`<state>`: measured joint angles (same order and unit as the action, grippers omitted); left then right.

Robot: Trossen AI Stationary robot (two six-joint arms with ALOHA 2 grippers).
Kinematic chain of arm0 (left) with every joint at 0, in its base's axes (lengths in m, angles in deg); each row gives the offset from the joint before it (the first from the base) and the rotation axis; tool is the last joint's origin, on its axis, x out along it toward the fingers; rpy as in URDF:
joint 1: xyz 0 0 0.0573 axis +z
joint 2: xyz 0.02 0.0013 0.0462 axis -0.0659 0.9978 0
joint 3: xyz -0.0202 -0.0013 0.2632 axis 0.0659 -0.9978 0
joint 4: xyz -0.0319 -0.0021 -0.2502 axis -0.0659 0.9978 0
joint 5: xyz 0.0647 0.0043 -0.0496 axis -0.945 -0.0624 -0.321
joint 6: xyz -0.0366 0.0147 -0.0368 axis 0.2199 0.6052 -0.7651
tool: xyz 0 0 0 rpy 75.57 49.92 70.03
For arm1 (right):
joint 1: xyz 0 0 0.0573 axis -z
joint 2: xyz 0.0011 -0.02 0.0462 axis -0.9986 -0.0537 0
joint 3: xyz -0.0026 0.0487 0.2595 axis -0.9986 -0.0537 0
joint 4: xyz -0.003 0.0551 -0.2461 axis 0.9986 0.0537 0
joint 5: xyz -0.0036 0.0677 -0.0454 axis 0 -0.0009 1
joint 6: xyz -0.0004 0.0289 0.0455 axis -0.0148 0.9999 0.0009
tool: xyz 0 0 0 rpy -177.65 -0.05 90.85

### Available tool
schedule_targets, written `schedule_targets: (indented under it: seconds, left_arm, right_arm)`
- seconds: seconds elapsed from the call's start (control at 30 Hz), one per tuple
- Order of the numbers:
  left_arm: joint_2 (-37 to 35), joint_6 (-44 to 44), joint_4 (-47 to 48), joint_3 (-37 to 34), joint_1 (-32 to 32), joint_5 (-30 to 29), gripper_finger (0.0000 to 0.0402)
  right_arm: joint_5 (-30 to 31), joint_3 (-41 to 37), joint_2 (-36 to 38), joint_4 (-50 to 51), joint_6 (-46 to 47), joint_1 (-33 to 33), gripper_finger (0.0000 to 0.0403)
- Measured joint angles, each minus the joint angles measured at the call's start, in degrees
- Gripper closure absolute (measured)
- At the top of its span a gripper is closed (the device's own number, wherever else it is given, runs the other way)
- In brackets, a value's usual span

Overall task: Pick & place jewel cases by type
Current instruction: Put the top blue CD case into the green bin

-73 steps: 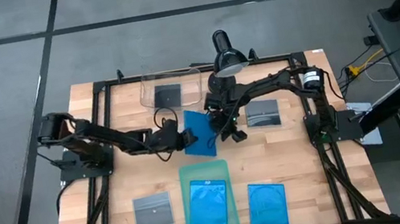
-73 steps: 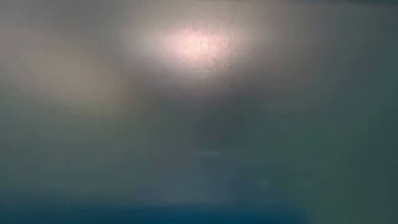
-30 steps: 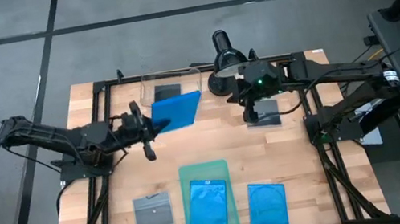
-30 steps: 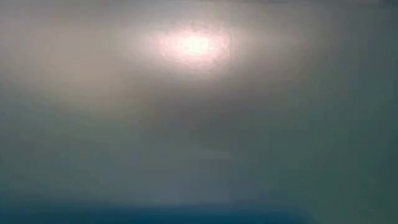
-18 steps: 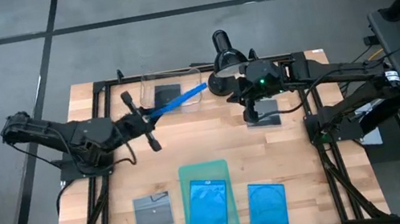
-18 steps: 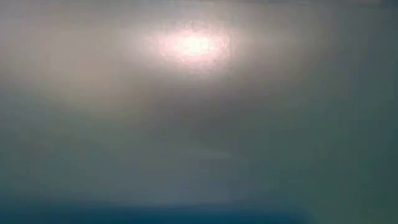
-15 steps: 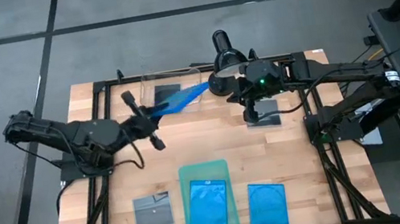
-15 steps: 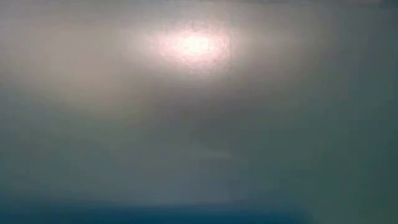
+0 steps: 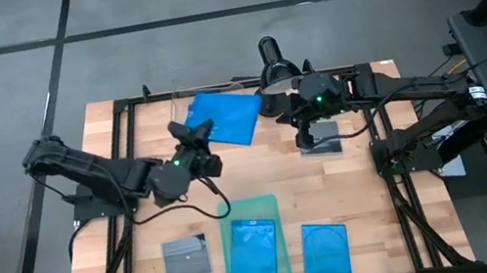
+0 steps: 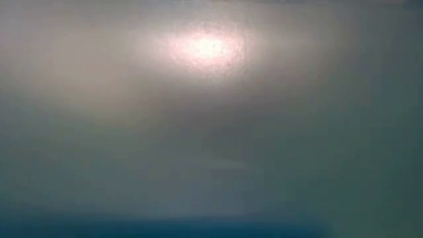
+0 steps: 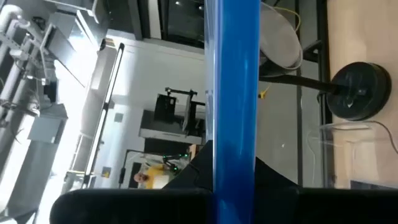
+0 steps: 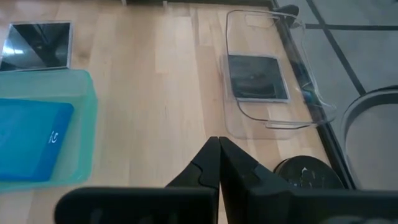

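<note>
Your left gripper (image 9: 196,136) is clamped on 1 blue jewel case (image 9: 228,116), lifted over the clear bin (image 12: 273,93); your right gripper (image 12: 217,163), fingers together, hovers above a grey case (image 9: 324,136).

The overhead cam looks straight down and takes in the whole wooden surface (image 9: 353,197), both arms and some floor around it. The low cam is basically useless here, just a blurry grey-green haze with a bright blotch. The left wrist cam sits right behind a blue case (image 11: 235,93) seen edge-on, looking out past it into the room, with a lamp base (image 11: 359,90) to one side. The right wrist cam looks down across the surface from fairly close; it shares the clear bin (image 12: 273,81) and green tray (image 12: 84,99) with the overhead cam.
</note>
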<state>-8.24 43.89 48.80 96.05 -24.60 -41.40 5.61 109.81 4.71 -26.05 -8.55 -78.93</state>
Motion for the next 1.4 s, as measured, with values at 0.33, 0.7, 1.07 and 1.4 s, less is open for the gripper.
schedule_targets:
  seconds: [0.33,0.7,1.07,1.4]
  left_arm:
    - [0.6,-2.7,-1.2,0.0,-0.3,-0.4,0.0394]
    - [-1.3,-44.0,-6.1,0.0,0.0,1.2,0.0394]
    - [-5.6,-90.5,-2.1,0.0,3.3,30.2,0.0394]
    - [-5.8,-98.3,2.6,-0.1,3.2,39.8,0.0394]
  right_arm:
    - [0.0,0.0,0.0,0.0,0.0,0.0,0.0397]
    - [0.0,0.0,0.0,0.4,-0.1,0.0,0.0397]
    - [0.0,0.0,0.0,1.1,-2.0,0.0,0.0397]
    - [0.1,0.0,0.0,1.1,-3.2,0.0,0.0397]
